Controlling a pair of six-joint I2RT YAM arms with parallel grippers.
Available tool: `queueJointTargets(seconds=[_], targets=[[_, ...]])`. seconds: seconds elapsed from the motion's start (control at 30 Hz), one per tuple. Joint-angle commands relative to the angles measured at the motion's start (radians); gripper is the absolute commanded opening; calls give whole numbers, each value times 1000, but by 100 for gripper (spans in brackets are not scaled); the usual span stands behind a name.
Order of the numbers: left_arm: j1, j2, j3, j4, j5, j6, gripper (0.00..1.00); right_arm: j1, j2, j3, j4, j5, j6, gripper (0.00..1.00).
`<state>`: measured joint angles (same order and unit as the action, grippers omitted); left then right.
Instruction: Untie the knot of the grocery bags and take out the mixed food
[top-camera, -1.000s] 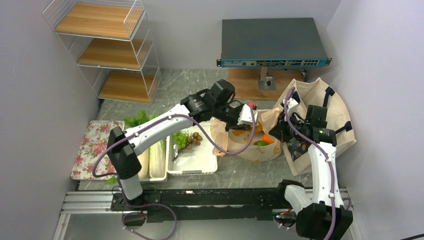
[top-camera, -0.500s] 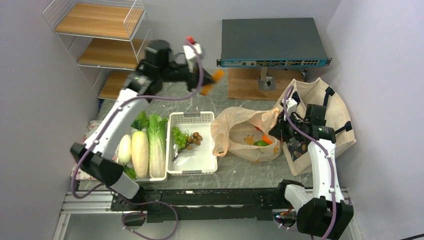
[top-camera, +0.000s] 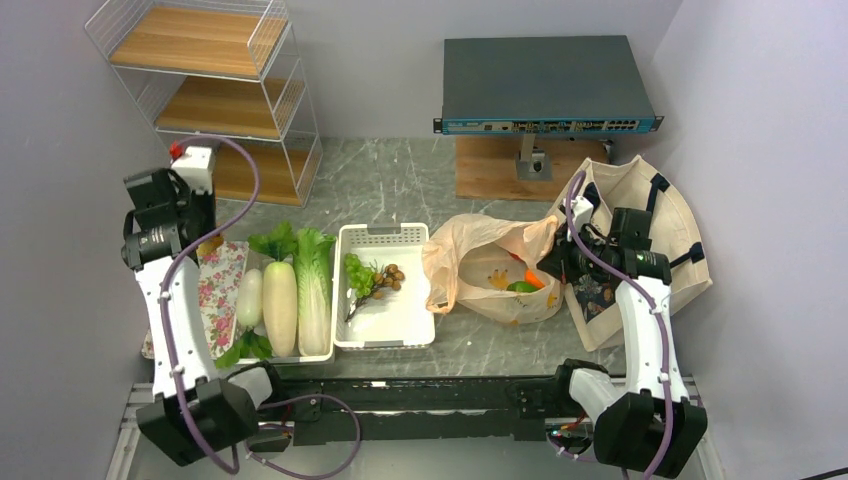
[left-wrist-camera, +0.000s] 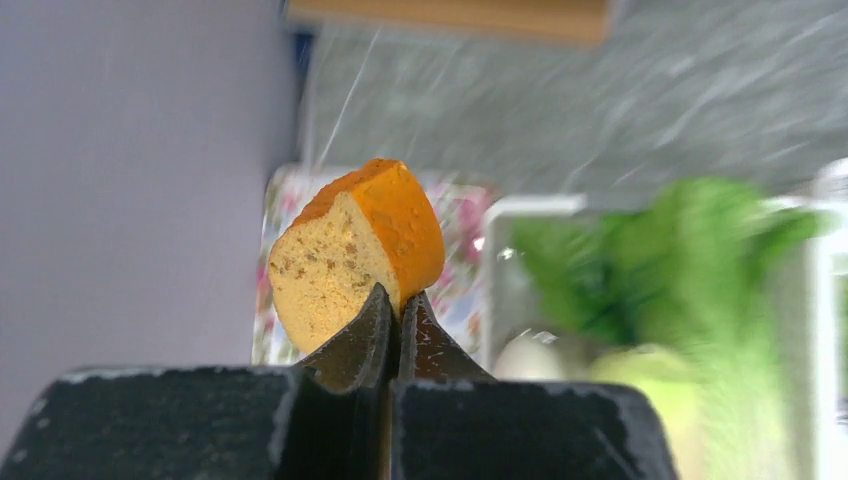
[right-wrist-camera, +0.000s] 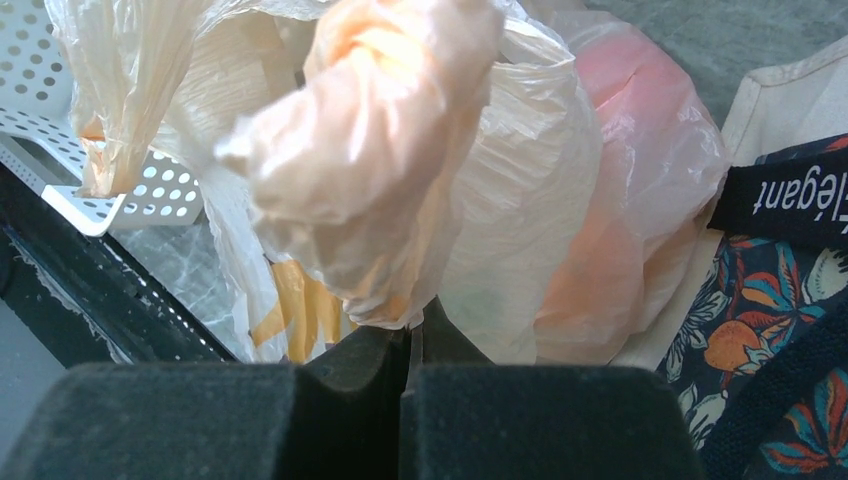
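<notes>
Gripped bread (left-wrist-camera: 355, 250) in the left gripper (left-wrist-camera: 395, 300), fingers pinched together on its lower edge (crust orange, crumb pale and speckled); hung it at the far left of the top view, by the upper end of the floral tray (top-camera: 225, 290), close to the wall.

Kept the right gripper (right-wrist-camera: 410, 325) clamped on the bag's right handle, jaws closed on the plastic just under the twisted lump; placed right of centre in the top view, between bag (top-camera: 490, 275) and tote (top-camera: 650, 215).

Found the bag slumped on the table, mouth gaping, with something orange (top-camera: 535, 278) and something green (top-camera: 520, 287) inside; found the tote touching its right side, at the right edge.

Saw two white baskets side by side left of the bag; in the left one (top-camera: 300, 357), radishes (top-camera: 280, 305) and cabbage (top-camera: 313, 280) lying lengthwise; in the right one (top-camera: 395, 320), grapes (top-camera: 358, 275) and nuts (top-camera: 392, 275) at its upper left.
</notes>
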<state>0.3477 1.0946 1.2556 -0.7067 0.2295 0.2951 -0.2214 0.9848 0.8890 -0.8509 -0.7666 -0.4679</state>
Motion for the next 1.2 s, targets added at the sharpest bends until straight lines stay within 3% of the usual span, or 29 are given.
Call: queueJointTargets(seconds=[0.0, 0.37, 0.43, 0.57, 0.63, 0.7, 0.73, 0.87, 1.0, 1.07, 1.17], targets=[[114, 59, -143, 32, -226, 59, 0, 4, 26, 28, 24, -38, -22, 0], [157, 432, -112, 166, -378, -1, 9, 4, 66, 90, -47, -12, -96, 0], [160, 477, -93, 159, -390, -16, 15, 4, 66, 102, -55, -7, -102, 0], [160, 536, -69, 153, -397, -28, 34, 4, 69, 117, -57, -2, -102, 0], [161, 546, -42, 125, -377, -28, 56, 4, 73, 125, -59, -2, -101, 0], [160, 513, -31, 110, -329, -21, 91, 3, 75, 135, -59, -8, -98, 0], [160, 485, -26, 103, -296, -12, 98, 4, 76, 140, -57, -14, -96, 0], [160, 348, 35, 46, -114, 24, 99, 4, 73, 148, -26, -39, -64, 0], [109, 153, 68, 55, 228, 37, 99, 47, 114, 189, 40, -75, -6, 0], [8, 80, 87, 66, 341, 67, 100, 107, 152, 238, 45, -64, 3, 0], [-245, 28, 141, 45, 406, 155, 99, 173, 179, 307, -48, -64, -44, 0]])
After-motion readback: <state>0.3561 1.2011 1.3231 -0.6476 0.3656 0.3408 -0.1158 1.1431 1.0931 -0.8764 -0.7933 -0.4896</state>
